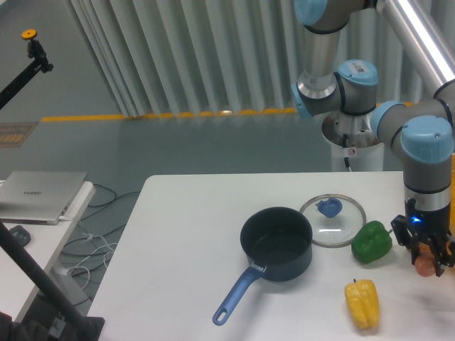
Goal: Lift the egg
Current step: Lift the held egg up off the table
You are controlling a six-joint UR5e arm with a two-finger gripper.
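Note:
The egg (424,266) is a small brownish-pink oval at the table's right edge, sitting between the two black fingers of my gripper (426,264). The jaws stand closed against its sides. I cannot tell whether the egg rests on the table or hangs just above it. The gripper points straight down from the grey and blue arm (426,163).
A green pepper (371,241) lies just left of the gripper. A yellow pepper (362,303) lies in front of it. A dark blue pot (276,244) with a long handle stands mid-table, with a glass lid (332,220) behind it. A laptop (41,195) sits on a side table.

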